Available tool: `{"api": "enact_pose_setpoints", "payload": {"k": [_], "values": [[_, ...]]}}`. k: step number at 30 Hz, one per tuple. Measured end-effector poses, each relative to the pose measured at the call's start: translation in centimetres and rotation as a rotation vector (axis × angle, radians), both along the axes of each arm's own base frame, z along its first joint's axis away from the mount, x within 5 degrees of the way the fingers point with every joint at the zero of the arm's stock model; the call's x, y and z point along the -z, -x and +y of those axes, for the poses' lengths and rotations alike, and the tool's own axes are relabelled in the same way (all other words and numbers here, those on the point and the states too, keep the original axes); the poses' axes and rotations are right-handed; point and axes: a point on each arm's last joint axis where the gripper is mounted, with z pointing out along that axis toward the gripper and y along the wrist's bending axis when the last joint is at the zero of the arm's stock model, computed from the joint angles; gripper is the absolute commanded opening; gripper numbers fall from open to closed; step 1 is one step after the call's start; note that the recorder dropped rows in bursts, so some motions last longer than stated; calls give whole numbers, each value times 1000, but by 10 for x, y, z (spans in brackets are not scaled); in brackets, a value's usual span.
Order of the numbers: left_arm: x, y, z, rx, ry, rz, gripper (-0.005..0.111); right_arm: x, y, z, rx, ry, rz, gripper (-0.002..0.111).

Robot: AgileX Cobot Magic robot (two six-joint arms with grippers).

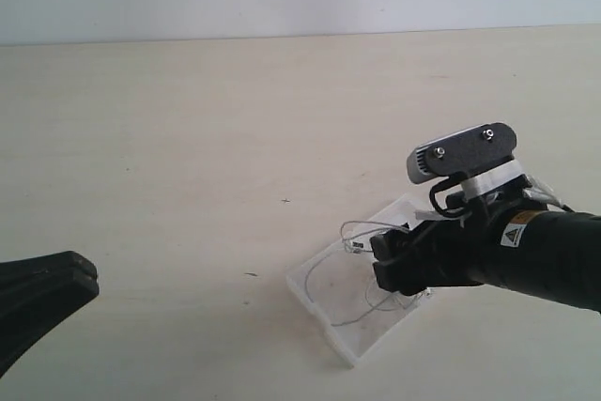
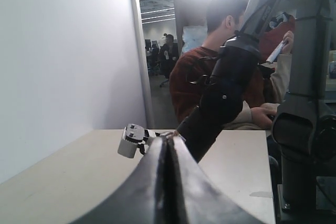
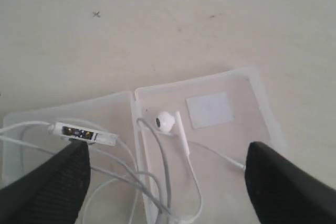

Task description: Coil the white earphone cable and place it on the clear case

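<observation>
- Right claw (image 3: pixel 168 150) spread wide, hovering right above clear case (image 3: pixel 252 103), fingers straddling it.
- White cable (image 3: pixel 164 121) lying loosely looped across both case halves.
- Left claw (image 1: pixel 47 290) pressed closed, well apart.

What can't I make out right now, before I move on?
- Exterior view: the right gripper covers part of the clear case and of the white earphone cable.
- Right wrist view: the cable's loops run off the picture's edge, so its ends cannot be traced.
- Left wrist view: faces away; neither case nor cable shows.
</observation>
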Motion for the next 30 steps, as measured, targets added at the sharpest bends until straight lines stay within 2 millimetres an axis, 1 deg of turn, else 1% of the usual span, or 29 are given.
{"api": "enact_pose_setpoints", "payload": {"k": [8,30], "values": [[0,0,0,0,0,0,0,4,5,-1,8,7,87,77],[0,0,0,-7,-1,-10,0,4,5,-1,-15,24,77,77]]}}
